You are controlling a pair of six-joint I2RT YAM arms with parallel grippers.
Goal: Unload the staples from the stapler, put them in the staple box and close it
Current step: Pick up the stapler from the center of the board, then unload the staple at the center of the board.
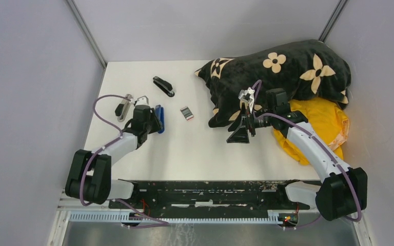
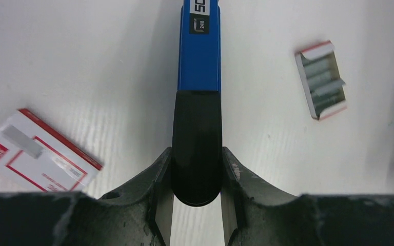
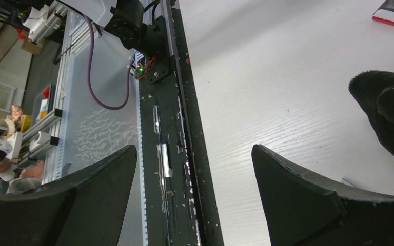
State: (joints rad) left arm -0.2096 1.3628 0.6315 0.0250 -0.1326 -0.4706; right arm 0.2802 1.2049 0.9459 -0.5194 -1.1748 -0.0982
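Observation:
A blue stapler (image 2: 199, 61) is held up off the white table (image 2: 82, 61), and its black rear end sits between the fingers of my left gripper (image 2: 196, 154), which is shut on it. From above, this stapler (image 1: 159, 119) is just right of the left gripper (image 1: 151, 122). Short grey staples (image 2: 324, 82) lie in a small open red-edged tray to the stapler's right. Any staples inside the stapler are hidden. My right gripper (image 3: 194, 148) is open and holds nothing. It hangs over the table in front of the black blanket, seen from above as the right gripper (image 1: 242, 129).
A black stapler (image 1: 163, 86) lies farther back, and a dark-and-silver stapler (image 1: 123, 107) lies left of the left gripper. A white-and-red box (image 2: 31, 151) lies left of the blue stapler. A black flowered blanket (image 1: 282, 72) and yellow cloth (image 1: 318, 123) fill the back right.

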